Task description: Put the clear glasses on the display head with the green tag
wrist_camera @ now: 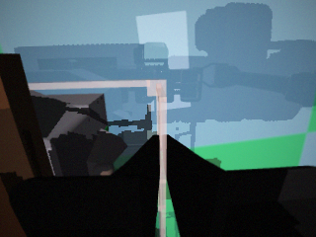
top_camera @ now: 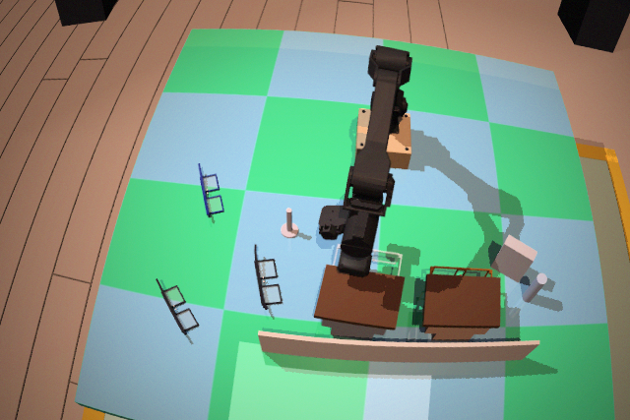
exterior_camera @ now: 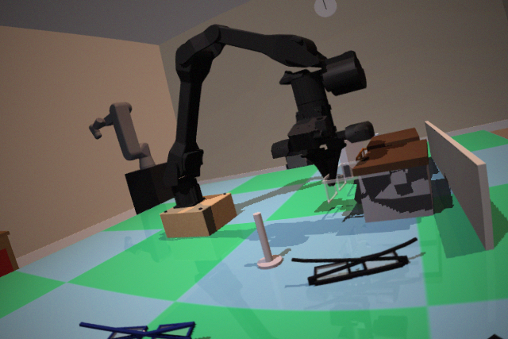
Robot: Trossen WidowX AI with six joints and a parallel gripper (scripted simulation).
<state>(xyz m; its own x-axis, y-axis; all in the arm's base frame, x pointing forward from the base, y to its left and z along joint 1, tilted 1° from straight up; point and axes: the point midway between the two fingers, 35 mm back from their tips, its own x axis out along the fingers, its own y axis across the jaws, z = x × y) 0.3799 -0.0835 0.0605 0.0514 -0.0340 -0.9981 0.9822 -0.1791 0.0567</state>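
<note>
The clear glasses [top_camera: 387, 254] [exterior_camera: 327, 190] [wrist_camera: 162, 118] are held off the table by their front frame. My gripper [exterior_camera: 331, 182] [wrist_camera: 160, 140] is shut on that frame, in front of the near display head [top_camera: 360, 298] [exterior_camera: 394, 159]. The temples point toward this head; in the exterior view one runs along its side just below the brown top. The lens front stands apart from the head. Temple ends and nose are hidden. The other head [top_camera: 462, 301] [exterior_camera: 394, 137] wears orange glasses [top_camera: 460, 269] [exterior_camera: 362, 153]. No green tag is visible.
A pale wall [top_camera: 399, 349] [exterior_camera: 459, 179] stands behind both heads. A pink post [top_camera: 288, 219] [exterior_camera: 263, 236], black glasses [top_camera: 262, 287] [exterior_camera: 400, 260], dark glasses [top_camera: 171, 310] and blue glasses [top_camera: 205, 195] are to the left in the top view. A pale box [top_camera: 515, 258] and cylinder [top_camera: 535, 287] are right.
</note>
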